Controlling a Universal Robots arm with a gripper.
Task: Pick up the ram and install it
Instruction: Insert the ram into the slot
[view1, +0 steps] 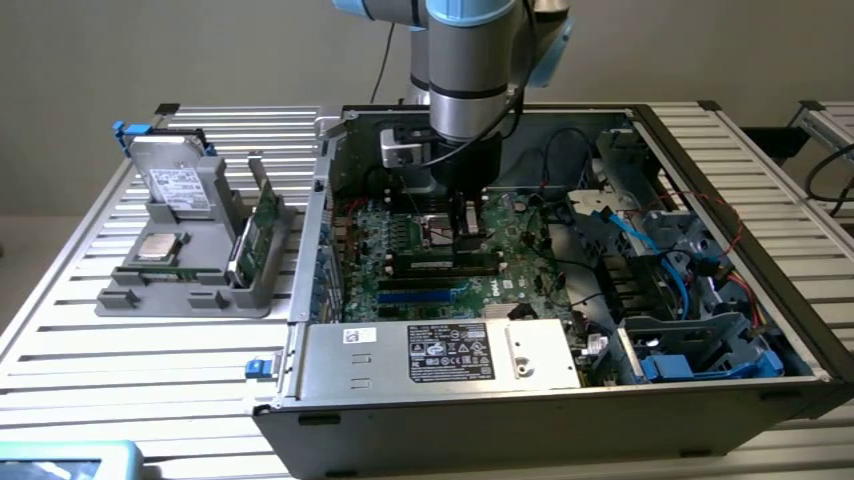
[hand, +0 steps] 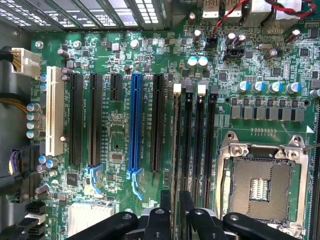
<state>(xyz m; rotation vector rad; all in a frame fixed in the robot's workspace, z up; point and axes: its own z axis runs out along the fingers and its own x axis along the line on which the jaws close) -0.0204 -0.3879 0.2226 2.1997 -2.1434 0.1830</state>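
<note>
Judging the install step in hand, we see fingers (hand: 164, 206) part open above the memory slots; seating needs square alignment.

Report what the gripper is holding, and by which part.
It cannot be told: the gripper hangs low over the black memory slots, its grasp hidden.

Cut off, hidden, unclear
The arm (view1: 470, 60) runs off the exterior view's upper edge; the gripper (hand: 175, 200) is cropped by the wrist view's edge, and whatever it may hold cannot be told.
</note>
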